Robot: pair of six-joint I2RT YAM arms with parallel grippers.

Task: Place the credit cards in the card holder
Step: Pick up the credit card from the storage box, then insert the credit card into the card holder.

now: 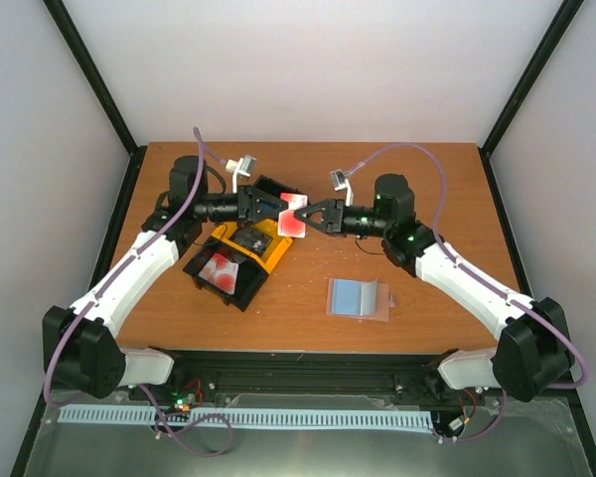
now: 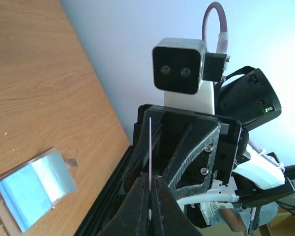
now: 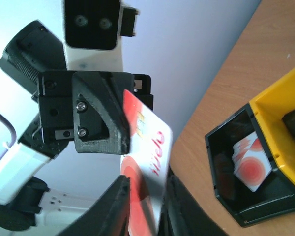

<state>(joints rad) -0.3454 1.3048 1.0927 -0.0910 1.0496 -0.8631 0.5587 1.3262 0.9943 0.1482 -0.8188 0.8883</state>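
A red-and-white credit card hangs in the air between my two grippers, above the tray's far end. My left gripper is shut on it; the left wrist view shows the card edge-on, pinched between the closed fingers. My right gripper faces it from the right, open, with the card between its spread fingers. The tan-pink card holder lies open on the table, a light blue card in its sleeve. It also shows in the left wrist view.
A black-yellow-black three-bin tray sits on the table under the left arm. Red cards lie in its near black bin and a dark card in the yellow bin. The right wrist view shows a black bin with red cards.
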